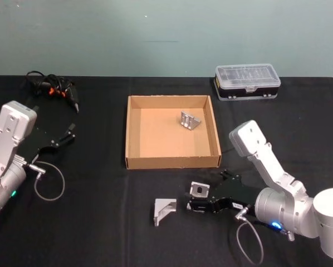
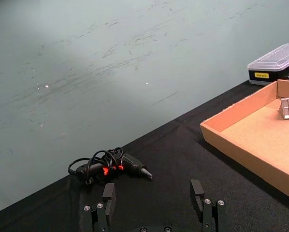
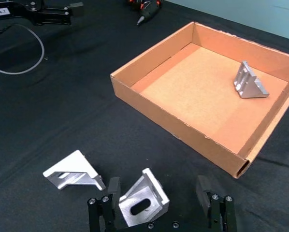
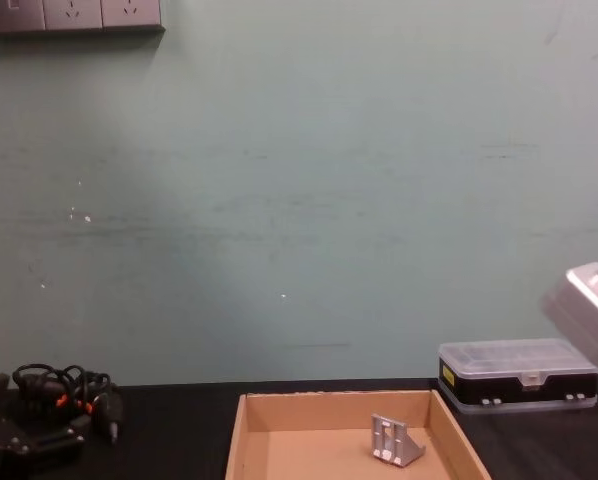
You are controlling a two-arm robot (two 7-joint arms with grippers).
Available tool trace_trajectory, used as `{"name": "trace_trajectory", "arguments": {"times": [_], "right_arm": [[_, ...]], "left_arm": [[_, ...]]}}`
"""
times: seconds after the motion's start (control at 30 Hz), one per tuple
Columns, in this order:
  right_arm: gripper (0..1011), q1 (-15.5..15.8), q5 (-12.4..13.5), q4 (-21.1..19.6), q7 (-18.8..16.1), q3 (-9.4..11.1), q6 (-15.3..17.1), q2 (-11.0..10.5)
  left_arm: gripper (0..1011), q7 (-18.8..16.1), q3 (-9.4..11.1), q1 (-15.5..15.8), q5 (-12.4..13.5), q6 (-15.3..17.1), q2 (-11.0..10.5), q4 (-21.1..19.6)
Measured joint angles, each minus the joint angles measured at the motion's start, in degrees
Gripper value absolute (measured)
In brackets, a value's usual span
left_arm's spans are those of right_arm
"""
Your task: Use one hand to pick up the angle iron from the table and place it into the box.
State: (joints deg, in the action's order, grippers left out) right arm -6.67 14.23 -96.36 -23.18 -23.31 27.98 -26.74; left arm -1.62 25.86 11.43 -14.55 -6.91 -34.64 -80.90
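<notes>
Currently right gripper [image 3: 159, 188], fingers wide, straddles angle iron [image 3: 140, 203] at 6 o'clock of box [image 1: 172, 162]; left gripper [image 2: 153, 191] idle at 9 o'clock, fingers wide.

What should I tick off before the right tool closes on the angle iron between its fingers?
1. Right tool open: ok.
2. Angle iron between its fingers: ok, though off-centre.
3. Second angle iron clear of the fingers: ok.
4. Box floor has room: ok; boxed angle iron sits toward its far right.
5. Left tool parked at far left, open: ok.
</notes>
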Motion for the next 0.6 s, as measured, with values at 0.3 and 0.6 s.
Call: {"name": "trace_trajectory", "arguments": {"times": [0.3,0.6], "right_arm": [[1002,-0.1,0.2,0.2,0.1,-0.2,0.1,0.2],[862,0.0,0.2,0.2,0.1,-0.2,0.0,0.2]], "left_arm": [[1011,0.0,0.0,0.0,0.0,0.0,0.0,0.0],[1011,0.0,0.0,0.0,0.0,0.0,0.0,0.0]]}}
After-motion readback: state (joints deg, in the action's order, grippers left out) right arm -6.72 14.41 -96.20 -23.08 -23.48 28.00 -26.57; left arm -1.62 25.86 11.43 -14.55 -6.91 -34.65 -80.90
